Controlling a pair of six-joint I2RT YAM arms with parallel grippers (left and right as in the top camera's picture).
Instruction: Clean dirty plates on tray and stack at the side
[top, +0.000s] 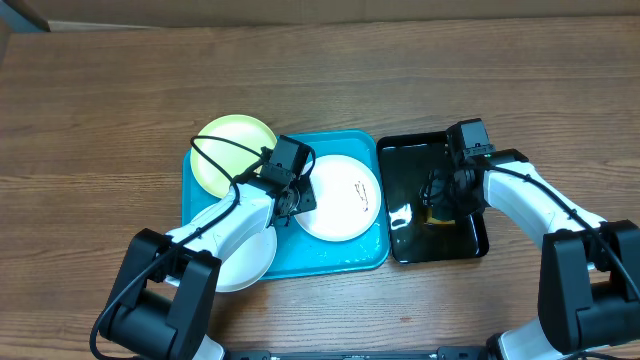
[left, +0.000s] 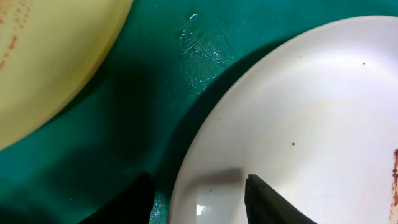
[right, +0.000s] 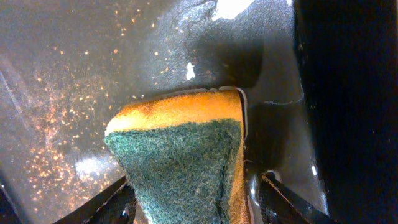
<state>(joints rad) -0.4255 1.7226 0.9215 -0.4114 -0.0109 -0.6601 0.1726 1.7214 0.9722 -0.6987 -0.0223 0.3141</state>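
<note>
Overhead view of a wooden tabletop (top: 100, 120) with my two arms reaching in from the near side.

A turquoise tray (top: 330, 255) sits at the centre. Three plates are on or across it:
- A yellow-green plate (top: 225, 150) lies at the far left corner, overlapping the rim. My left wrist view shows fine orange speckles on it.
- A white plate (top: 345, 200) lies flat in the right half of the tray, with thin dark smudges (top: 362, 195) towards its right side.
- A second white plate (top: 250, 262) lies at the near left corner, partly off the tray and partly hidden under my left arm.

My left pincer (left: 198, 186) hangs low over the left edge of the white plate in the tray. It is parted – one finger over the plate's face, the other over the wet tray floor, with the rim between them – and it grips nothing.

Just right of the turquoise tray is a glossy black tray (top: 415, 160). My right pincer (right: 193, 199) is down inside it, with a sponge (right: 180, 143) – yellow with a green scouring face – standing between its fingers. I cannot tell whether they press on it or merely flank it.
</note>
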